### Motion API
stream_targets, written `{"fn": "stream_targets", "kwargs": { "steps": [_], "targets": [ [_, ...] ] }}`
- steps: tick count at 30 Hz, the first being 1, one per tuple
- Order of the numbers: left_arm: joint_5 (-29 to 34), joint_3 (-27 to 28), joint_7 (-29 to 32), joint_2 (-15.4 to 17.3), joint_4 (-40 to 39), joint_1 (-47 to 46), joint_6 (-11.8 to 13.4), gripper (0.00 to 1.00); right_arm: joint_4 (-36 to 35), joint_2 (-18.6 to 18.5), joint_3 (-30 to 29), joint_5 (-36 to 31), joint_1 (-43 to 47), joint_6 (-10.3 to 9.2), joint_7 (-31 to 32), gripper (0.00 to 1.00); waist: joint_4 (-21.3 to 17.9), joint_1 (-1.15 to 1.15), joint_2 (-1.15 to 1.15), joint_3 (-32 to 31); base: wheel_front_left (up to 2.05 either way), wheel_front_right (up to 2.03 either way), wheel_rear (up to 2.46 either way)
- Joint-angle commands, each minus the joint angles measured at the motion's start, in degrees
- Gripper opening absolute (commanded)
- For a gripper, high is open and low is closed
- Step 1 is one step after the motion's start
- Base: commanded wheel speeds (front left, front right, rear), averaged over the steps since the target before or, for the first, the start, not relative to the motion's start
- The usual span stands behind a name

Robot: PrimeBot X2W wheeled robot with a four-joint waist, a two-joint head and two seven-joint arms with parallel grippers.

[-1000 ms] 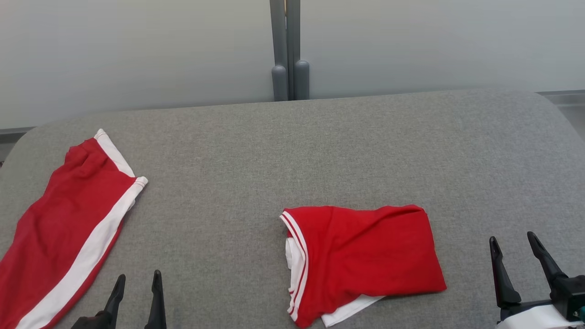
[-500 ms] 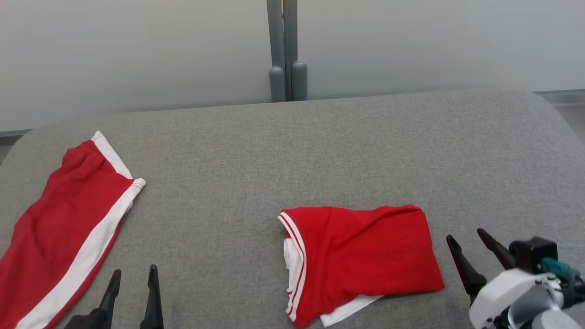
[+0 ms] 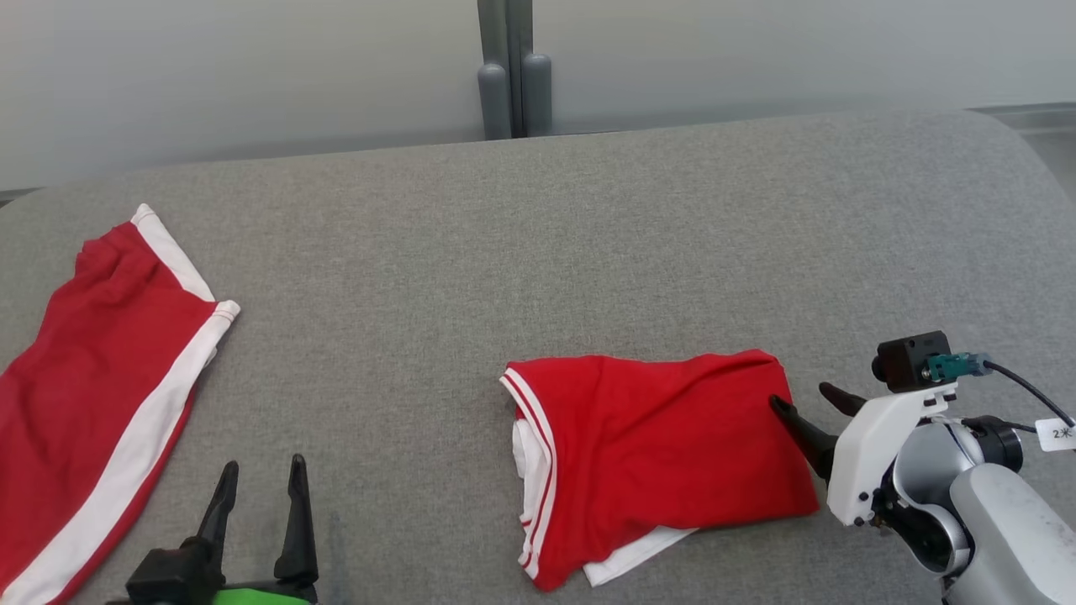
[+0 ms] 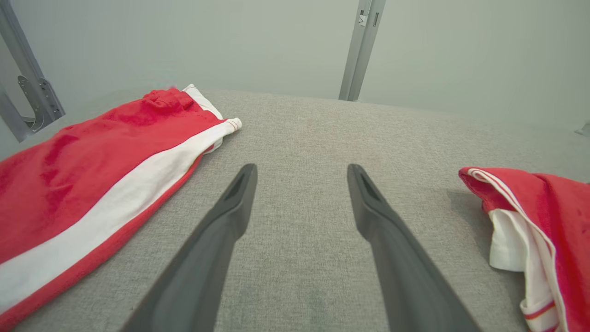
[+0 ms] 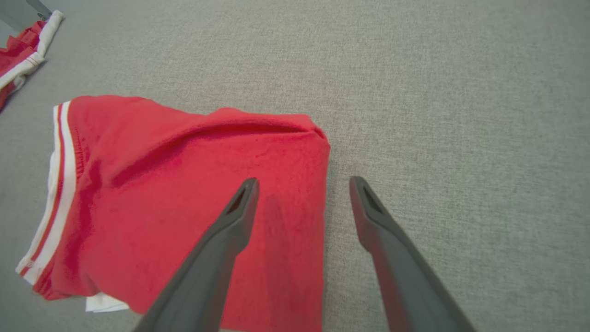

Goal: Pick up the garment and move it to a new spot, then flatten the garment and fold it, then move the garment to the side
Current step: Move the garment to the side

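Head view, right pincer [image 3: 799, 396] straddling garment [image 3: 656, 454] edge

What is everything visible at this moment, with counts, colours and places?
folded garment: one, red with white trim, right of centre on the surface
striped garment: one, red with a white stripe, spread at the surface's left edge
padded surface: one, grey fabric, under both garments
post: one, grey metal, behind the surface's far edge
wall: one, pale, behind the post
wrist camera: one, black, on the right arm's white bracket
left gripper: one, dark, jaws open, lower left over bare surface
right gripper: one, dark, jaws open, straddling the folded garment's right edge
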Motion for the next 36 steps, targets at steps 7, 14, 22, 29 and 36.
{"fn": "stream_targets", "kwargs": {
  "steps": [7,14,22,29,36],
  "targets": [
    [-0.1,-1.5,-0.2,1.0,0.8,-2.8,-0.2,1.00,7.0,2.2,-0.3,1.4,-2.7,-0.03,-0.3,1.00,2.4,0.00,0.00,2.4,0.00,0.00,0.00],
    [-0.1,-1.8,-0.2,1.2,1.4,-3.6,-0.2,1.00,11.6,3.4,0.9,4.6,-4.1,-0.03,1.0,1.00,3.1,0.00,0.00,2.5,0.00,0.00,0.00],
    [-0.3,-1.7,-0.2,1.2,1.2,-3.4,-0.2,1.00,11.3,1.4,3.5,10.0,-5.9,-0.03,2.3,0.00,2.6,0.00,0.00,1.7,0.00,0.00,0.00],
    [-0.4,-1.2,-0.2,0.9,-0.9,-2.9,-0.2,1.00,9.3,-1.2,3.2,15.3,-8.8,-0.04,3.6,0.00,-2.2,0.00,0.00,2.8,0.00,0.00,0.00],
    [-0.2,-1.8,-0.1,2.0,-5.0,-6.7,-0.2,1.00,10.5,-3.7,1.2,13.5,-14.4,-0.05,0.5,0.00,-9.5,0.00,0.00,9.2,0.00,0.00,0.00]
  ]
}}
